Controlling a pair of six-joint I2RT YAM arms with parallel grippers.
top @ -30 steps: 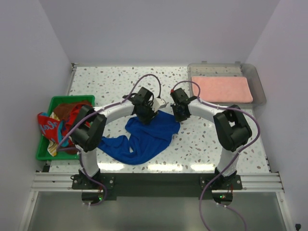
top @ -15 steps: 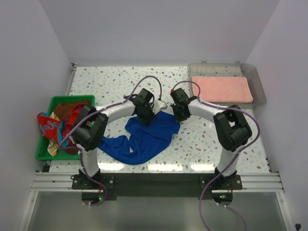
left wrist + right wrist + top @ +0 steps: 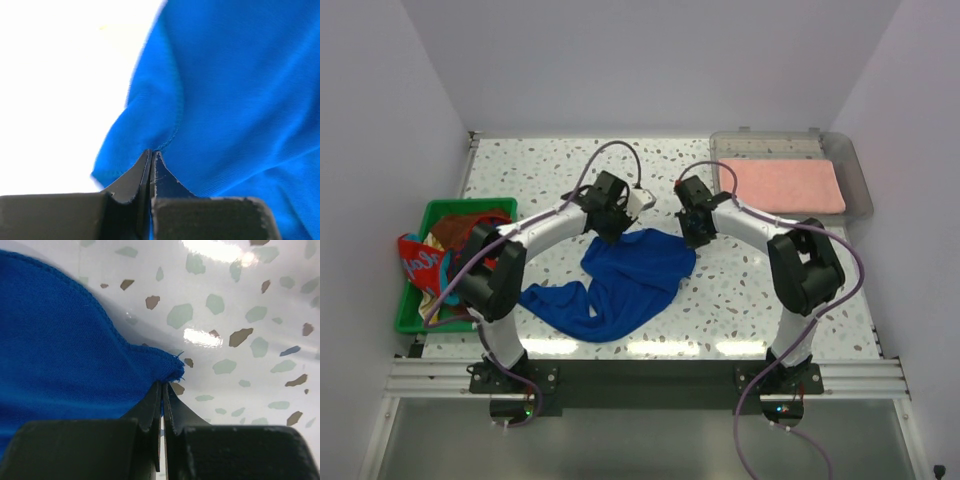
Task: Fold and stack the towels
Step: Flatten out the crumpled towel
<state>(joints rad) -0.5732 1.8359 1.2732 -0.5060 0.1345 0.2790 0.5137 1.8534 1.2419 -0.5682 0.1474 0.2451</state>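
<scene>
Since before, the left gripper point(image 3: 611, 232) has moved slightly left and closed on the far edge of the blue towel point(image 3: 620, 282), right gripper point(image 3: 692, 240) clamped shut on its far-right corner

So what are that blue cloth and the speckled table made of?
The blue towel: soft matte cloth, maybe cotton or microfibre; fine weave and a stitched hem show. The tabletop: hard and glossy, terrazzo-look stone or laminate; coloured chips, sharp light reflections.
</scene>
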